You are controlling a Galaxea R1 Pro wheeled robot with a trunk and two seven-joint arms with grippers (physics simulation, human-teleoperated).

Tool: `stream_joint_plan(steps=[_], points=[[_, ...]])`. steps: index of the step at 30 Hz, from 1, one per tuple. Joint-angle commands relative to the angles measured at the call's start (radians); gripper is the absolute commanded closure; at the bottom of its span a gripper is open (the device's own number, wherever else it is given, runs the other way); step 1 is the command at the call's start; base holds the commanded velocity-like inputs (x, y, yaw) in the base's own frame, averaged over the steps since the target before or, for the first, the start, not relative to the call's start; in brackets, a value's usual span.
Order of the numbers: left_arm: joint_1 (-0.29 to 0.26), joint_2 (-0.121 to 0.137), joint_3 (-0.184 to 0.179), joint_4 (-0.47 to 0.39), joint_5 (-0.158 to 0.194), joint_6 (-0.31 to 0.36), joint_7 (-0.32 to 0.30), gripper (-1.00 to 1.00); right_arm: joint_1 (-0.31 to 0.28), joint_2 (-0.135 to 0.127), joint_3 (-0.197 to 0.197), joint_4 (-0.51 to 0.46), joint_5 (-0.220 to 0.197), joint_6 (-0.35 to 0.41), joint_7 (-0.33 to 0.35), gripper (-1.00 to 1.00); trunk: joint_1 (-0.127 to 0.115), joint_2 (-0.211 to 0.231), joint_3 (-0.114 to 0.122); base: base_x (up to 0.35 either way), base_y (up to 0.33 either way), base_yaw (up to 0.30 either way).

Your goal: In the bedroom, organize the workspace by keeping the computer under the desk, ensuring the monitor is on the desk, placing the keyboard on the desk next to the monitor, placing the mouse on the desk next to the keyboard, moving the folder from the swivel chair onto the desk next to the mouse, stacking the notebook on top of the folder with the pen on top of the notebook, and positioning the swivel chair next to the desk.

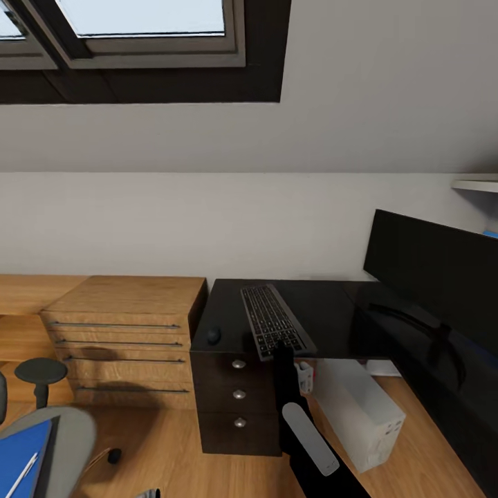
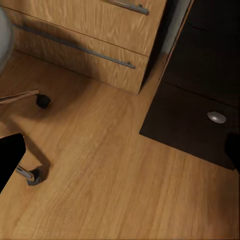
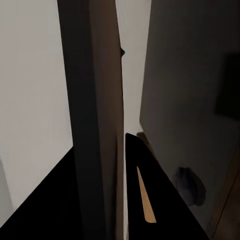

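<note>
Wood-grain floor (image 1: 180,449) lay open between the chair (image 1: 59,443) and glossy black desk (image 1: 325,311). Keyboard (image 1: 275,320) overhung the front edge, round mouse (image 1: 213,335) beside it, monitor (image 1: 436,277) right, white computer (image 1: 363,411) underneath. Neither pincer's state could be told.

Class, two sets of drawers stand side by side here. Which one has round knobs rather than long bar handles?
The dark drawer unit under the black desk, with round silver knobs. The light wooden chest to its left has long horizontal bar handles.
</note>
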Motion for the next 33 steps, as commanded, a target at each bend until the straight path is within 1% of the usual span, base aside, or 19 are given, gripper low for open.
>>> stream_joint_plan(steps=[1,2,3,4,6,8,11,17,32,33], points=[[-0.001,0.000,-0.012,-0.005,0.011,-0.008,0.005,-1.00,-0.001,0.000,0.002,0.000,-0.005,-0.006,0.002,1.00,0.000,-0.001,-0.001,0.018,0.003,0.000],[-0.001,-0.005,-0.033,-0.011,0.010,-0.008,0.006,-1.00,-0.001,0.000,0.001,0.001,-0.005,-0.006,0.001,1.00,0.004,-0.008,-0.004,0.012,0.002,0.000],[-0.001,-0.009,-0.064,-0.018,0.010,-0.008,0.009,-1.00,-0.001,0.000,0.001,0.001,-0.005,-0.006,0.001,1.00,0.008,-0.015,-0.007,0.006,0.001,0.000],[-0.001,-0.011,-0.077,-0.021,0.009,-0.009,0.011,-1.00,-0.001,0.000,0.001,0.002,-0.005,-0.006,0.001,1.00,0.012,-0.022,-0.010,0.004,0.001,0.000],[-0.001,-0.013,-0.090,-0.035,0.009,-0.011,0.014,-1.00,-0.002,0.000,0.000,0.008,-0.005,-0.005,0.000,1.00,0.019,-0.036,-0.017,0.002,0.000,0.000],[-0.001,-0.013,-0.091,-0.053,0.009,-0.011,0.015,-1.00,-0.002,0.000,0.000,0.023,-0.005,-0.005,-0.001,1.00,0.027,-0.050,-0.023,0.001,0.000,0.000],[-0.001,-0.011,-0.094,-0.082,0.009,-0.011,0.016,-1.00,-0.005,0.000,0.000,0.076,-0.004,-0.005,-0.001,1.00,0.038,-0.071,-0.032,0.000,0.000,0.000],[-0.001,-0.012,-0.095,-0.091,0.010,-0.010,0.018,-1.00,-0.009,0.000,0.000,0.117,-0.003,-0.005,-0.001,1.00,0.061,-0.113,-0.051,0.000,0.000,0.000],[-0.001,-0.012,-0.095,-0.090,0.011,-0.010,0.018,-1.00,-0.010,0.000,0.000,0.130,-0.003,-0.006,-0.001,1.00,0.119,-0.218,-0.098,0.000,0.000,0.000],[-0.001,-0.012,-0.096,-0.090,0.011,-0.010,0.018,-1.00,-0.010,0.000,0.000,0.130,-0.003,-0.006,-0.001,1.00,0.119,-0.218,-0.098,0.000,0.000,0.000]])
